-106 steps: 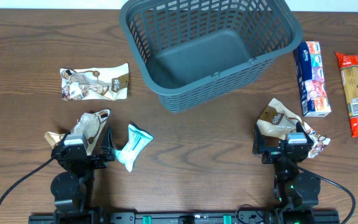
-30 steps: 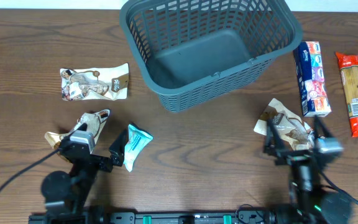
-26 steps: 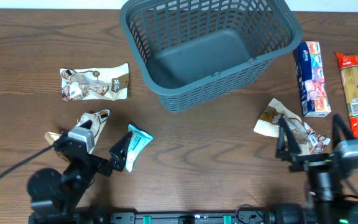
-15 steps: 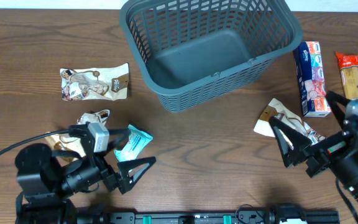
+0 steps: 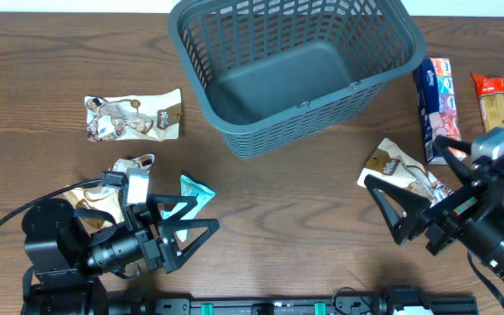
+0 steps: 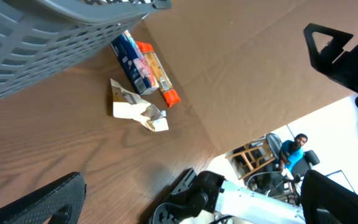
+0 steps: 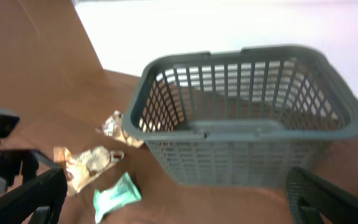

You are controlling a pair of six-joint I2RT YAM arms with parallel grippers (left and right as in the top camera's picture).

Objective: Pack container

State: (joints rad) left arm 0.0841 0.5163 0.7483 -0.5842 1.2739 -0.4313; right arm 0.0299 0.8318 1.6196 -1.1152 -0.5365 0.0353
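First pick appears still ahead: container (image 5: pixel 269 122) empty, both jaws wide open, holding nothing; next, lower onto the teal packet (image 5: pixel 188 185).

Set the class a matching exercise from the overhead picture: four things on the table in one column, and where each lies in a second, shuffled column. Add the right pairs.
Things
1. basket
2. blue carton
3. red packet
4. teal packet

Places
A. farthest right of all
B. lower left of the picture
C. top middle of the picture
D. just right of the basket, with a long packet on its other side

Pairs: 1-C, 2-D, 3-A, 4-B
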